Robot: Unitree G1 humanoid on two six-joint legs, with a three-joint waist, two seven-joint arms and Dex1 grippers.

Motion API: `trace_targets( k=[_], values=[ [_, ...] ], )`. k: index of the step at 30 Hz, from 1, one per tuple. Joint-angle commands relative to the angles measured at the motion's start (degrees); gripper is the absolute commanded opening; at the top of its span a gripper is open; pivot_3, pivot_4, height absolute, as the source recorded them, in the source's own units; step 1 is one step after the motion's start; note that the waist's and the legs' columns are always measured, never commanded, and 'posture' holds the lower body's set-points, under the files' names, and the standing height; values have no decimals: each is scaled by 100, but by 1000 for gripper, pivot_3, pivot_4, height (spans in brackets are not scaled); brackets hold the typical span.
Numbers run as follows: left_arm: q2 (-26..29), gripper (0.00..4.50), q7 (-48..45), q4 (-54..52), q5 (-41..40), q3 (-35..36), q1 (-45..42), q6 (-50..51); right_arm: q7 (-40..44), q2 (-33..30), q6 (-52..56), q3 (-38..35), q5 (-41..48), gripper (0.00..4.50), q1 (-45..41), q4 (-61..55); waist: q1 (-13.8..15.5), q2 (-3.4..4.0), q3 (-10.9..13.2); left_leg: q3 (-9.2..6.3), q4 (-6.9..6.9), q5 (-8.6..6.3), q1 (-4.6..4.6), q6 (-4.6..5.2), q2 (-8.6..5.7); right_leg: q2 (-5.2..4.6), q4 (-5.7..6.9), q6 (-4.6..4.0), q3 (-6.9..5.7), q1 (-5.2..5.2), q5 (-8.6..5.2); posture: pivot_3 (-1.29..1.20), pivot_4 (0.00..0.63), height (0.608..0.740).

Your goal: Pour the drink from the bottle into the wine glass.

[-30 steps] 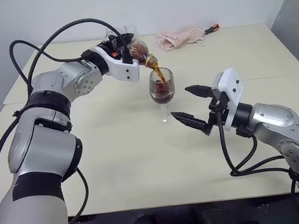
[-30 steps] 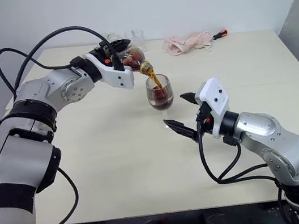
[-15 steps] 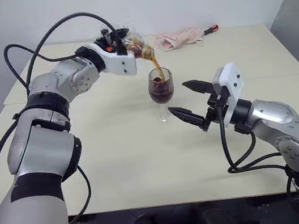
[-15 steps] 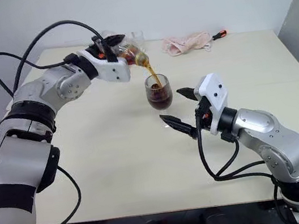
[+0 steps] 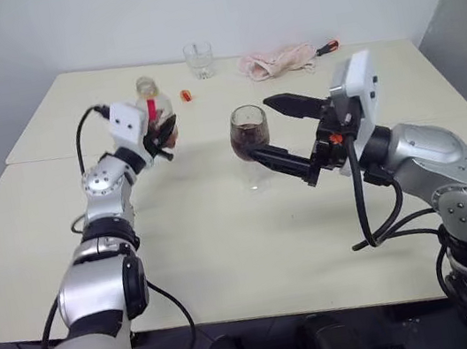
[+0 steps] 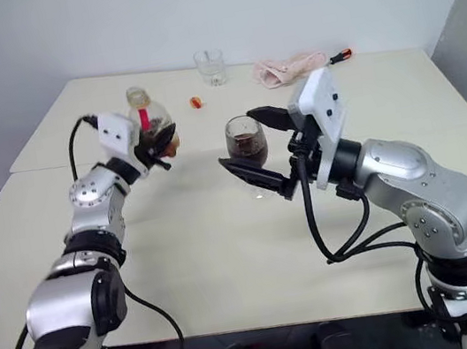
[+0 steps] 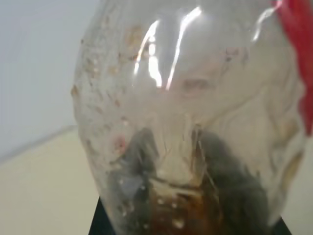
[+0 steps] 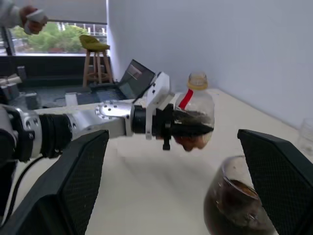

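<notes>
Two grippers shared the tabletop (image 5: 229,256): nearest, the right gripper (image 5: 285,134) stood with jaws wide near the fragile, top-heavy wine glass (image 5: 249,132), best taken by its stem, while farther off the left gripper (image 5: 160,137) clamped the light, slippery bottle (image 5: 152,107) upright by its belly.

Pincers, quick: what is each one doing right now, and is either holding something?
Left pincer: shut on the bottle, held upright.
Right pincer: open, holding nothing, both fingers short of the wine glass.
</notes>
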Motion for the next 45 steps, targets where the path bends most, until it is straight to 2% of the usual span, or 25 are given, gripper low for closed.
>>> trace_targets(
  k=[1,8,13,23,24,27,31,36,41,45],
  values=[
    [-68,1024,19,-766,-347,202,289,405,-99,-88,405,347,-106,4500,-289,116,8,0,0,-3,6,0,-3,0,1,0,0,0,-2,0,0,0,150,740],
    [-335,1024,580,-1456,-413,258,959,890,-17,83,81,757,-633,4500,-478,461,22,-2,-1,-16,22,-1,-13,1,-1,0,-1,0,-8,4,0,0,150,740],
    [-287,1024,904,-1844,-341,249,1388,1053,119,128,-15,861,-782,4500,-490,546,14,-1,-1,-19,25,-2,-12,2,2,4,-1,0,-9,5,0,0,150,740],
    [-212,4381,1068,-2469,-469,363,1807,1460,385,146,-124,918,-975,4500,-476,630,17,-1,-1,-21,25,-2,-12,1,6,9,-1,0,-9,5,0,0,150,740],
    [-179,4471,1081,-2516,-463,377,1846,1490,425,131,-142,922,-988,4500,-482,644,13,-1,-1,-21,25,-2,-12,1,6,9,-1,0,-8,5,0,0,150,740],
    [-63,4471,1047,-2740,-495,413,1982,1640,526,101,-174,925,-1022,4500,-495,678,5,-1,-1,-22,23,-2,-11,1,8,10,-1,-1,-8,4,0,0,150,740],
    [333,4471,290,-3866,-840,351,2498,2342,755,-39,-240,894,-1085,4500,-509,760,-13,-1,-1,-22,21,-2,-11,1,10,12,-1,-1,-7,3,0,0,150,740],
    [1014,4471,-80,-5224,-1404,691,3043,3348,1008,-293,-384,735,-1180,4500,-488,923,3,-1,-1,-26,18,-2,-11,1,11,9,-2,-5,-10,2,-3,0,150,740],
    [1561,4471,-420,-5797,-1714,753,3126,4090,1176,-466,-518,674,-1239,4500,-508,1054,10,-1,-1,-29,13,-2,-9,1,7,6,-5,-9,-12,4,-8,0,150,740],
    [2219,4471,-951,-6246,-1973,817,3141,4667,1334,-716,-549,538,-1226,4500,-442,1025,9,-1,0,-28,7,-2,-9,1,6,4,-10,-16,-11,1,-14,0,150,740]
  ],
)
